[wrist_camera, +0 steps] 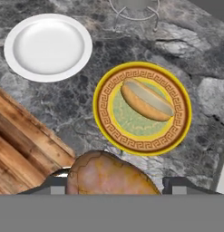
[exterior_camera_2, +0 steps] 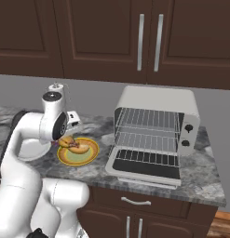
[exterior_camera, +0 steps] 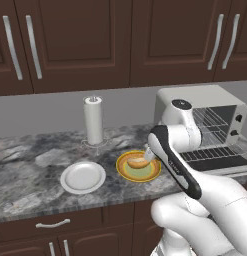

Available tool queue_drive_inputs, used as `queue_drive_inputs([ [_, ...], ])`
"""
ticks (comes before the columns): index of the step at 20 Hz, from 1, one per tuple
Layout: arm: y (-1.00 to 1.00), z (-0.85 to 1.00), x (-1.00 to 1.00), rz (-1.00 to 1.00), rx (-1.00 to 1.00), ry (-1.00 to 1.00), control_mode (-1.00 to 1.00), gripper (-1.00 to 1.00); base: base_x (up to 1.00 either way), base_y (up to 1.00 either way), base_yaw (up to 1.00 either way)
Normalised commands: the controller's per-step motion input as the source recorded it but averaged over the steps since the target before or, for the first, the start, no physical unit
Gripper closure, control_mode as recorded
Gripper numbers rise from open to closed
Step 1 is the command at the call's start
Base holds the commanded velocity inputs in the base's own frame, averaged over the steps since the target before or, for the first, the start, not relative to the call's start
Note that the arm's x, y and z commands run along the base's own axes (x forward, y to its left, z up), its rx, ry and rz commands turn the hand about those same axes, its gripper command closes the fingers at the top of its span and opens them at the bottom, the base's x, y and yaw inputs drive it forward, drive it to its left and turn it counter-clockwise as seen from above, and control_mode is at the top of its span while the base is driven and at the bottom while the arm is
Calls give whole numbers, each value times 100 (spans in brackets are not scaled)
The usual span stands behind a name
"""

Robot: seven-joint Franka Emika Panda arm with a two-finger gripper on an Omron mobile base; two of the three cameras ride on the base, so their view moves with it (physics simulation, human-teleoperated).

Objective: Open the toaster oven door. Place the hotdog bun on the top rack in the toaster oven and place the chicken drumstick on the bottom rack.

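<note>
Hand view, nearest: gripper [wrist_camera: 114, 181] clamped on the chicken drumstick [wrist_camera: 111, 174], golden-brown bulk sitting between the two dark fingertips [wrist_camera: 56, 183], held above the counter. Right base view shows the gripper [exterior_camera_2: 64, 141] with the drumstick [exterior_camera_2: 66, 140] just over the near-left edge of the yellow plate [exterior_camera_2: 91, 155]; exact height over the plate is hard to judge, looks low.

Below and beyond: hotdog bun [wrist_camera: 146, 99] lies on the yellow patterned plate [wrist_camera: 143, 146], pale split up, roughly centred. Bun also seen in left base view [exterior_camera: 138, 162] on the plate [exterior_camera: 150, 176].

White plate [wrist_camera: 47, 46] beside the yellow one, apart from it, on the grey marble counter [wrist_camera: 72, 108].

Right of the plates: toaster oven [exterior_camera_2: 156, 100] with toaster oven door [exterior_camera_2: 144, 168] folded down flat and open. Top rack [exterior_camera_2: 146, 120] and bottom rack [exterior_camera_2: 143, 140] both visible inside, bare wire.

Farther back: paper towel roll [exterior_camera: 93, 120] upright on its stand near the wall. Dark wood cabinets [exterior_camera: 75, 40] above.
</note>
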Motion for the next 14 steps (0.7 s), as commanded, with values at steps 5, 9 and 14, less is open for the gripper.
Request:
queue_drive_inputs([
  [5, -69, 0, -8, 0, -1, -2, -100, 100, 0, 0, 0],
  [9, -64, 0, 0, 0, -2, -3, -100, 100, 0, 0, 0],
  [14, -61, 0, 2, 0, -5, 0, -100, 100, 0, 0, 0],
])
